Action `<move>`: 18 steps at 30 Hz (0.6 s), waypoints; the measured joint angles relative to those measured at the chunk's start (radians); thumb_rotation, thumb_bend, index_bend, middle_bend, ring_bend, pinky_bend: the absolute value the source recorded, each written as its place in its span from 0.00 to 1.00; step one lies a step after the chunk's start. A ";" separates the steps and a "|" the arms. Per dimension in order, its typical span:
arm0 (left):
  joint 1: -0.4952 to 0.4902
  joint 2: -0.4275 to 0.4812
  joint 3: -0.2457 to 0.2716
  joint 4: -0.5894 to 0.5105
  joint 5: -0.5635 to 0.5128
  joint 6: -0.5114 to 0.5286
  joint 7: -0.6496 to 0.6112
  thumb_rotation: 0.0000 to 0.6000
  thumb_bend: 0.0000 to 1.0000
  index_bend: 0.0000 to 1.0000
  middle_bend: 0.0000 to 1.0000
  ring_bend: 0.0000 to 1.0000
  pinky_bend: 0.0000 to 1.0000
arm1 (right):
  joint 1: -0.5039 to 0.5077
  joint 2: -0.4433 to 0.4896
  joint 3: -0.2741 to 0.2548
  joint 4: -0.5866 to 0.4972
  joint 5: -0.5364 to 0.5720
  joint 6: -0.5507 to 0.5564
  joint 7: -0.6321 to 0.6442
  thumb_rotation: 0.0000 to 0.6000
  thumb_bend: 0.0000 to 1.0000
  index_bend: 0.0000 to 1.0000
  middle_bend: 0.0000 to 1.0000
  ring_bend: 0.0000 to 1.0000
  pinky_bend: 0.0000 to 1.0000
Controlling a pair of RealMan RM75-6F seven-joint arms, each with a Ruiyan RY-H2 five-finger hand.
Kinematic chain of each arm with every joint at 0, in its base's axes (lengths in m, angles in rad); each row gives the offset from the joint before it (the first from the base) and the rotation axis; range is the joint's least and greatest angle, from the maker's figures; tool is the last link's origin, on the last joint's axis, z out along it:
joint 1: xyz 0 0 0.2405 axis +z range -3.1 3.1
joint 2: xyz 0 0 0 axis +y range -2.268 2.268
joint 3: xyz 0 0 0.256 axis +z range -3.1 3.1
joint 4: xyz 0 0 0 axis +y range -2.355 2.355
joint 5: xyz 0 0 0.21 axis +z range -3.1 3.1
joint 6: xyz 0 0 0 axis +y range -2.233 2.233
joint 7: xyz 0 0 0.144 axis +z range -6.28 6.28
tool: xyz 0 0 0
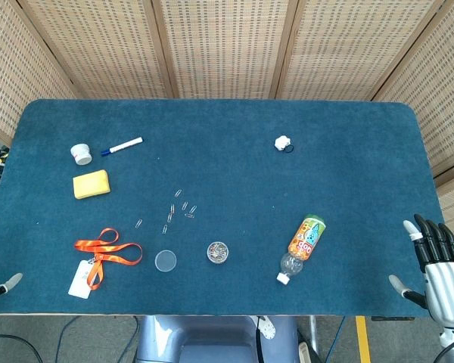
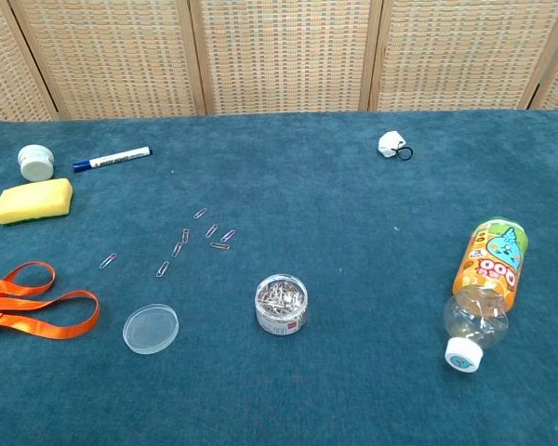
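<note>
Bottle (image 1: 302, 249) on its side — just left of right hand (image 1: 437, 265), apart; fingers (image 1: 431, 233) spread, empty.

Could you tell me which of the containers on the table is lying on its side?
The plastic bottle with the orange label lies on its side, cap toward the robot; the paper-clip tub and white jar stand upright.

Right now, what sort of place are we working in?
Probably an indoor test or demo station: a blue felt-covered table closed in by woven rattan screen panels, laid with mixed props such as a clip jar, scattered paper clips and an orange lanyard. The right hand sits open at the table's edge.
</note>
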 measured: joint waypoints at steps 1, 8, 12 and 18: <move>-0.001 0.000 0.001 0.000 0.001 -0.001 0.001 1.00 0.09 0.00 0.00 0.00 0.00 | 0.001 -0.001 0.001 0.002 0.002 -0.001 0.002 1.00 0.00 0.00 0.00 0.00 0.00; -0.028 -0.007 -0.010 0.006 -0.001 -0.035 0.006 1.00 0.10 0.00 0.00 0.00 0.00 | 0.004 0.000 0.004 0.003 0.014 -0.008 0.018 1.00 0.00 0.00 0.00 0.00 0.00; -0.087 -0.024 -0.034 0.016 0.006 -0.090 -0.004 1.00 0.14 0.02 0.00 0.00 0.00 | 0.010 0.005 0.005 0.003 0.024 -0.022 0.046 1.00 0.00 0.00 0.00 0.00 0.00; -0.237 -0.062 -0.093 0.016 -0.003 -0.261 0.011 1.00 0.20 0.33 0.00 0.00 0.00 | 0.021 0.009 0.015 0.005 0.055 -0.043 0.053 1.00 0.00 0.00 0.00 0.00 0.00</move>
